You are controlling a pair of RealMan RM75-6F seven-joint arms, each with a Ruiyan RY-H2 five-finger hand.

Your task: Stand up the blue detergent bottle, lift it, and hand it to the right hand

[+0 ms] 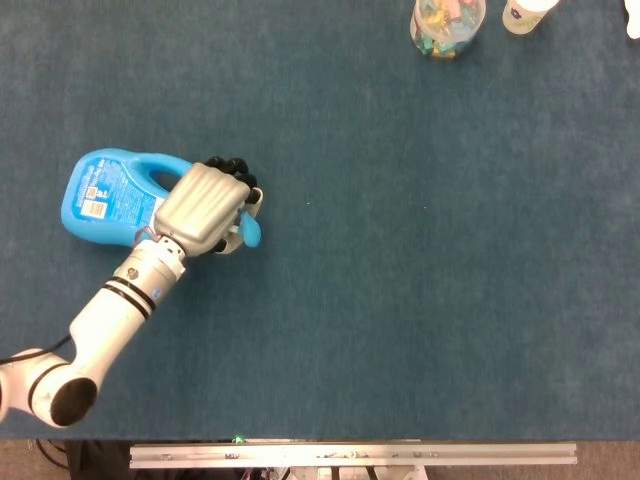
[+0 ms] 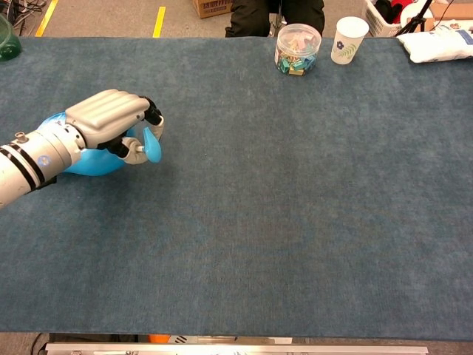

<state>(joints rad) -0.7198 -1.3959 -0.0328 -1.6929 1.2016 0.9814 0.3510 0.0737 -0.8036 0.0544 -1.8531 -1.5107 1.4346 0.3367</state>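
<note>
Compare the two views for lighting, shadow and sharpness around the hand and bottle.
Head view: even light, left hand and blue detergent bottle sharp, little shadow. Chest view: equally even, a faint shadow beneath the bottle, no glare on the table.

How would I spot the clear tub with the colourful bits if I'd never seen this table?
Look along the far edge of the blue table, right of centre. The tub stands beside a white paper cup; unlike the cup, it is see-through and full of small multicoloured pieces.

The blue detergent bottle (image 1: pixel 108 198) lies on its side, far from the clear tub of clips (image 1: pixel 447 22). It has a white label and a blue cap (image 1: pixel 251 231), which points toward the tub's side.
</note>
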